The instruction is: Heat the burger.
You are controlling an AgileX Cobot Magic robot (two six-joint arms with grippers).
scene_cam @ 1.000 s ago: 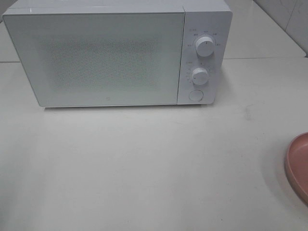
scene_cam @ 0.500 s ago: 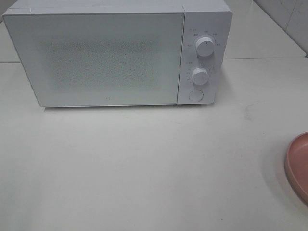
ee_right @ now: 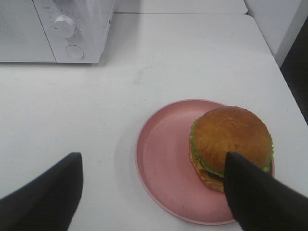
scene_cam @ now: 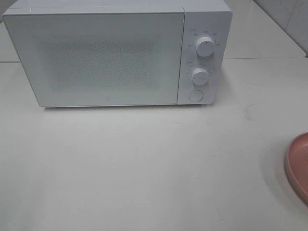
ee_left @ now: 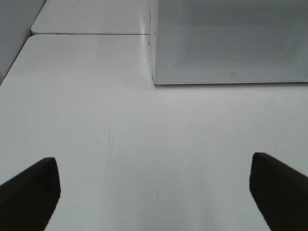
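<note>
The burger (ee_right: 230, 137), with a golden-brown bun, green lettuce and yellow cheese, sits on the right part of a pink plate (ee_right: 161, 159) in the right wrist view. My right gripper (ee_right: 151, 195) hovers open above the plate's near side. One of its dark fingers (ee_right: 257, 197) overlaps the burger's near edge in the picture, and nothing is held. My left gripper (ee_left: 154, 192) is open over bare table, facing the white microwave (ee_left: 231, 43). The microwave (scene_cam: 115, 53) has its door shut. In the exterior high view neither gripper shows and the burger is out of frame.
The microwave has two knobs (scene_cam: 205, 46) and a round button (scene_cam: 195, 95) on its right panel. Only the pink plate's rim (scene_cam: 297, 166) shows at the right edge of the exterior high view. The table's right edge (ee_right: 288, 91) runs just beyond the plate.
</note>
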